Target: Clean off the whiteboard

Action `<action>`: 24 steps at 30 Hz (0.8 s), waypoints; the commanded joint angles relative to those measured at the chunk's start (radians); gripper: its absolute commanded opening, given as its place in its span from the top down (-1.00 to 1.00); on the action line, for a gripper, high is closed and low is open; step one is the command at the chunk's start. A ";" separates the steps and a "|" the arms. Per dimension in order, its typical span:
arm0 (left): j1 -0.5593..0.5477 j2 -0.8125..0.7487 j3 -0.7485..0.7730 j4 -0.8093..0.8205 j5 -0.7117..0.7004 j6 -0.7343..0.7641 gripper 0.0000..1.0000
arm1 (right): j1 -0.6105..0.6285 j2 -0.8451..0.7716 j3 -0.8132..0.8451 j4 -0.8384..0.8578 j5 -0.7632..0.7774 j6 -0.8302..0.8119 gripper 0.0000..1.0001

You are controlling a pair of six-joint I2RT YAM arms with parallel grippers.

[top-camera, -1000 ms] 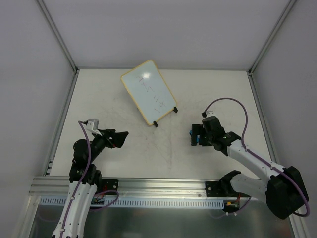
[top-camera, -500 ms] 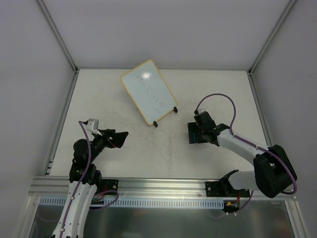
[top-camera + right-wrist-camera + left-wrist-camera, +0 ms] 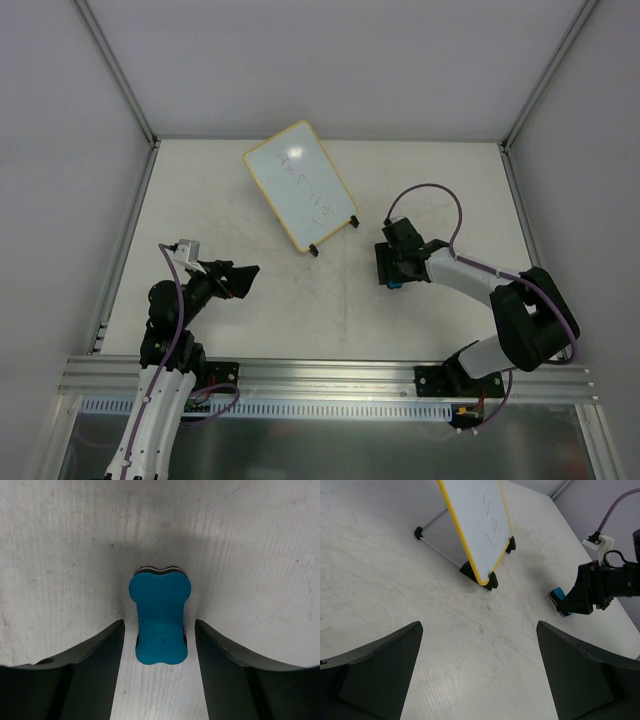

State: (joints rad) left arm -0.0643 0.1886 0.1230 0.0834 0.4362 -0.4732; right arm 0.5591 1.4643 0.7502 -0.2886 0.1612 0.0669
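Spread astride the blue eraser's [image 3: 160, 625] waist but not clamped, the right hand [image 3: 392, 266] lies nearer the whiteboard [image 3: 298, 182], which stands propped far-left of it toward the worktop's [image 3: 220, 200] far edge, while the left hand [image 3: 244, 280] gapes near the near-left corner.

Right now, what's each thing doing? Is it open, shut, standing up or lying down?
Whiteboard: propped up at a tilt, faint red writing on it, not wiped yet.
Eraser: lying on the table, blue side up, not gripped.
Left gripper: jaws wide open, empty.
Right gripper: jaws open, one on each side of the eraser.
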 commanded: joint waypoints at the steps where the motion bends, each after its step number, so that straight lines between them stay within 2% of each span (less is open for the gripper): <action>1: 0.003 -0.006 0.037 0.016 0.004 0.019 -0.98 | 0.004 0.008 0.038 0.011 0.037 -0.006 -0.23; 3: 0.003 -0.006 0.037 0.018 0.004 0.018 -0.98 | 0.005 0.007 0.038 0.014 0.046 -0.003 -0.09; 7: 0.003 0.002 0.040 0.018 0.007 0.016 -0.98 | 0.005 0.002 0.037 0.016 0.070 0.002 -0.08; 17: 0.003 0.006 0.040 0.018 0.006 0.016 -0.98 | 0.005 0.036 0.046 0.014 0.051 0.004 0.23; 19: 0.003 0.008 0.040 0.018 0.006 0.018 -0.98 | 0.005 0.033 0.046 0.016 0.040 0.004 0.47; 21: 0.003 0.008 0.040 0.019 0.004 0.016 -0.98 | 0.004 0.030 0.049 0.014 0.023 0.002 0.57; 24: 0.003 0.015 0.035 0.024 -0.008 0.012 -0.98 | 0.004 0.002 0.052 0.016 0.008 -0.007 0.92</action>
State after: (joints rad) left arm -0.0643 0.1913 0.1230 0.0837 0.4358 -0.4732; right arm 0.5591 1.4918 0.7658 -0.2794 0.1925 0.0662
